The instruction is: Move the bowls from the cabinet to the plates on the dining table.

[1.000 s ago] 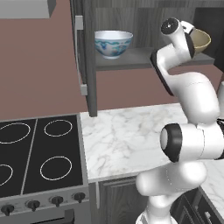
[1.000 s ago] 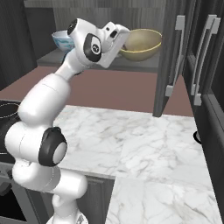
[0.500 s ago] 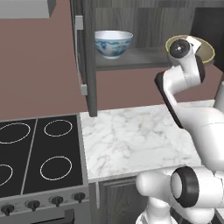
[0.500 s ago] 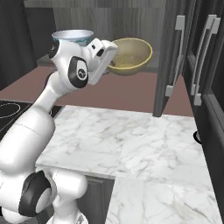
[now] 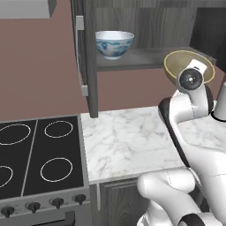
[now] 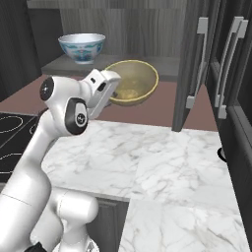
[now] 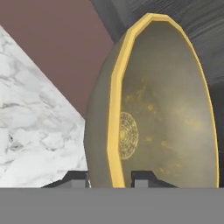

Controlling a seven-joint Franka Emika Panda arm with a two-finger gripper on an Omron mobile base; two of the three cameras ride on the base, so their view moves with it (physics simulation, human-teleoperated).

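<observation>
Olive-yellow bowl (image 6: 132, 82) is pinched by its rim between the jaws of the gripper (image 7: 110, 180), clear of the cabinet shelf (image 5: 145, 57) and held above the marble counter (image 6: 147, 162). Patterned bowl (image 5: 114, 43) sits on that shelf, untouched. Judged progress: first bowl lifted out but not delivered, second not begun; plates and dining table are nowhere to be seen here.

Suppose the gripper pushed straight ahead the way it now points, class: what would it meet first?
The gripper is already clamped on the rim of the olive-yellow bowl, so the bowl travels with it. Past the bowl, the hand view looks toward the dark grey cabinet, probably next in line, though depth is unclear.
</observation>
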